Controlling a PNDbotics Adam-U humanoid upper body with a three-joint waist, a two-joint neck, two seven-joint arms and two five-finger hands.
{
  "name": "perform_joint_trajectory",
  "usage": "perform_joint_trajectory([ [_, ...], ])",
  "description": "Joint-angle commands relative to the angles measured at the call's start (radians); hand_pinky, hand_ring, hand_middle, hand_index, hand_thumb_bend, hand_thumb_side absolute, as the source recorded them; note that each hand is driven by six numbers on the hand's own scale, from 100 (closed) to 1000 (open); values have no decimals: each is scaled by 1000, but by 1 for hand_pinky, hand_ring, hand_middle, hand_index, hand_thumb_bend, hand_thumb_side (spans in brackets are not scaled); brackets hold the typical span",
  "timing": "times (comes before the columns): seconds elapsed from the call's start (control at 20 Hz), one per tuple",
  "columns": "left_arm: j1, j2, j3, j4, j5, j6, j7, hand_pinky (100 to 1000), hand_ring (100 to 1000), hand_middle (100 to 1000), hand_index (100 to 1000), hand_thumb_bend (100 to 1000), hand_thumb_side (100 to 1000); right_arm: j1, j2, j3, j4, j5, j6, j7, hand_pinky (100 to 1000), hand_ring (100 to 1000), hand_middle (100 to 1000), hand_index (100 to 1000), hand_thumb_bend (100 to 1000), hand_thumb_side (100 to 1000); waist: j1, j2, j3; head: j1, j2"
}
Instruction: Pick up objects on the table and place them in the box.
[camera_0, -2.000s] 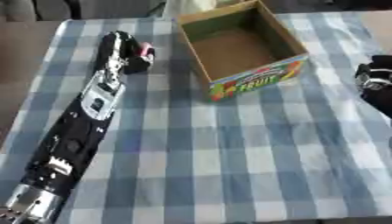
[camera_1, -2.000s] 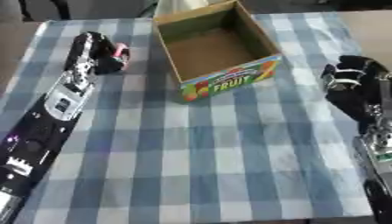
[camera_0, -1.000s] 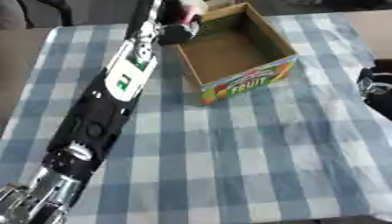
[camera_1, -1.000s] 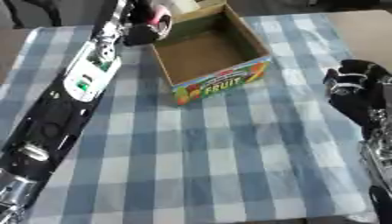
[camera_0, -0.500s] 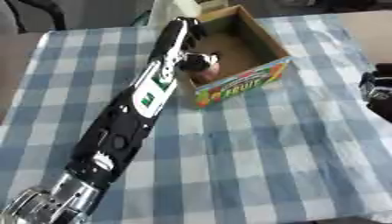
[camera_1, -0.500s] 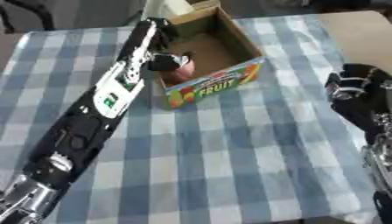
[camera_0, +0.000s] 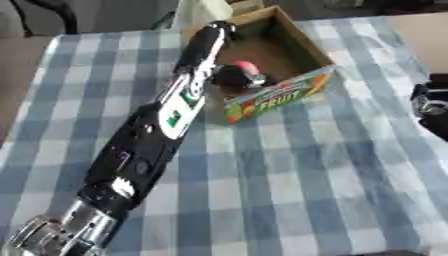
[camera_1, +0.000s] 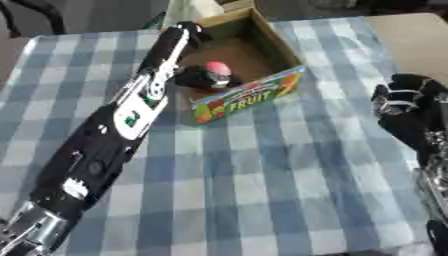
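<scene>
Left robot hand (camera_1: 198, 78) is inside the box (camera_1: 282, 54), low at its near wall, fingers curled round a small pink-topped object (camera_1: 217, 68). Its arm (camera_0: 166, 125) runs diagonally from the lower left across the blue-checked tabletop (camera_0: 297, 180). Box stands open at the far centre, its front printed "FRUIT". Right robot hand (camera_1: 404, 102) sits at the right edge, dark; finger position cannot be made out.

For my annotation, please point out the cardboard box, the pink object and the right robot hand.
cardboard box (camera_1: 248, 100): right eye view, printed front wall.
pink object (camera_1: 216, 67): right eye view, its top.
right robot hand (camera_1: 404, 97): right eye view, back of hand.
</scene>
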Motion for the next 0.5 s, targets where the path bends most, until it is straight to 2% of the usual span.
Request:
perform_joint_trajectory([
  [0.05, -6, 15, 17, -68, 41, -7, 7, 621, 650, 633, 694, 944, 498, -8, -14, -12, -11, 0, -3, -4, 608, 644, 614, 692, 196, 106, -8, -19, 6, -8, -7],
  [0.3, 38, 54, 66, -199, 124, 0, 70, 599, 627, 609, 671, 888, 407, 6, -15, -23, -8, -1, -5, -14, 608, 643, 614, 692, 196, 105, -15, -24, 45, -34, -3],
  [0.35, 52, 67, 79, -225, 141, 5, 86, 596, 625, 606, 667, 851, 385, 8, -15, -25, -8, -2, -6, -16, 608, 643, 614, 692, 196, 105, -17, -24, 55, -40, -2],
  [0.4, 70, 79, 94, -252, 157, 13, 102, 593, 622, 604, 665, 774, 368, 11, -15, -28, -8, -2, -7, -18, 607, 643, 614, 692, 197, 104, -19, -25, 66, -46, -2],
  [0.5, 112, 97, 120, -304, 189, 35, 134, 591, 621, 604, 664, 753, 358, 16, -16, -33, -7, -3, -8, -23, 607, 643, 614, 692, 197, 104, -21, -26, 88, -55, -1],
])
